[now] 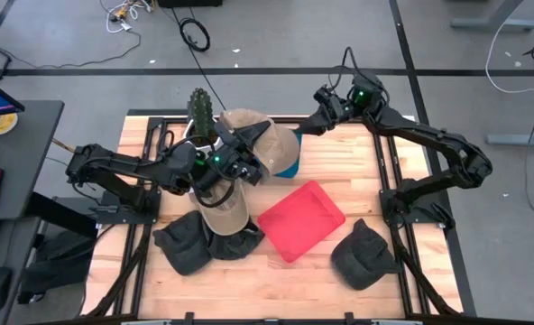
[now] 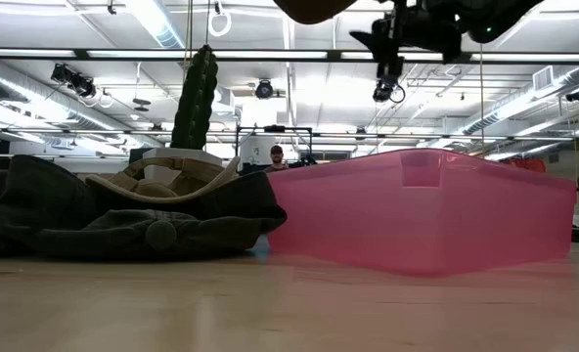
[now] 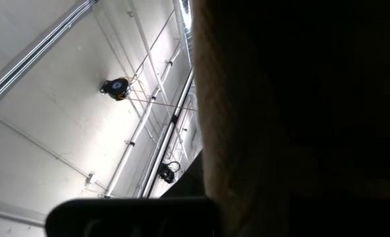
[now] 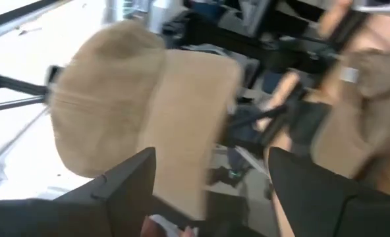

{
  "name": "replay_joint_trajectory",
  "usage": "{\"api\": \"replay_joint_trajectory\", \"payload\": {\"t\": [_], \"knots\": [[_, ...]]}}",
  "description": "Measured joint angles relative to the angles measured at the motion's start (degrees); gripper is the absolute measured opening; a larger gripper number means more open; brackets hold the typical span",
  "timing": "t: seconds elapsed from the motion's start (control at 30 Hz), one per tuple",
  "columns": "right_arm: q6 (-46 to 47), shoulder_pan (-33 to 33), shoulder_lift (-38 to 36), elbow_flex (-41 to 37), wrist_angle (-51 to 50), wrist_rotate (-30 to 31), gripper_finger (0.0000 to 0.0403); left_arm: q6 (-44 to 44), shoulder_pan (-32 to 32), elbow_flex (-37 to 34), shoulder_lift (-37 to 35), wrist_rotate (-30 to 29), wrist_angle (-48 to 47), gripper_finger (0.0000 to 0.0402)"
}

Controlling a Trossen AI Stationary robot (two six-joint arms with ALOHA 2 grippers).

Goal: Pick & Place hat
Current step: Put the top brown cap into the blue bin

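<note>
Above the middle of the table (image 1: 357, 194), the left gripper (image 1: 241, 155) holds a tan cap (image 1: 265, 143) aloft, fingers pressed together on its fabric, with the cap's crown close to the cactus (image 1: 200, 110) and above a second tan cap (image 1: 224, 212) lying below. Across from it the right gripper (image 4: 211, 191) hangs near the back edge, fingers spread and empty, the brim showing between them in its wrist view.

To do this step well, I judge the cap should be held still for the right gripper to take by the brim, the left then letting go.

Much is hidden. Fabric fills most of the left wrist view, so the exact pinch point cannot be made out. Only the undersides of the arms enter the low view, and the raised cap is cut off at its top. Dark caps (image 1: 191, 246) lie heaped by the tray; their count is unclear.
</note>
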Motion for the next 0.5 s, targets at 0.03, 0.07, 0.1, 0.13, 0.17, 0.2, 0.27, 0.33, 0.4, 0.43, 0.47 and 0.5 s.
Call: {"api": "replay_joint_trajectory", "payload": {"t": [0.03,0.07,0.1,0.13,0.17,0.2,0.27,0.33,0.4,0.43,0.47,0.5], "knots": [[2.0,0.3,0.5,0.0,2.8,0.0,0.0296,0.0,0.0,0.0,0.0,0.0,0.0,0.0005],[4.0,0.8,0.9,0.0,5.5,0.1,0.0295,0.0,0.0,0.0,0.0,0.0,0.0,0.0005],[5.7,1.2,1.3,0.0,7.6,0.3,0.0294,0.0,0.0,0.0,0.0,0.0,0.0,0.0005],[7.0,1.6,1.6,0.0,9.1,0.3,0.0292,0.0,0.0,0.0,0.0,0.0,0.0,0.0005],[7.8,2.1,1.8,0.0,9.8,0.4,0.029,0.0,0.0,0.0,0.0,0.0,0.0,0.0005],[8.0,2.5,2.0,0.0,10.1,0.4,0.0287,0.0,0.2,0.0,0.0,0.0,0.0,0.0005],[8.1,3.5,2.3,0.0,9.9,0.4,0.0285,0.0,0.3,0.0,0.0,0.0,0.0,0.0005],[7.8,4.2,2.6,0.0,9.8,1.3,0.0284,0.0,0.6,0.0,0.0,0.0,0.0,0.0005],[7.5,4.7,2.6,0.0,10.0,2.3,0.0283,0.0,0.9,0.0,0.0,0.0,0.0,0.0005],[7.5,4.8,2.6,0.0,10.3,2.8,0.0283,0.0,1.0,0.0,0.0,0.0,0.0,0.0005],[7.4,4.9,2.6,0.0,10.7,3.3,0.0282,0.0,1.1,0.0,0.0,0.0,0.0,0.0005],[7.4,5.0,2.6,0.0,11.1,3.8,0.028,-0.1,1.2,0.0,0.0,0.0,0.0,0.0005]]}}
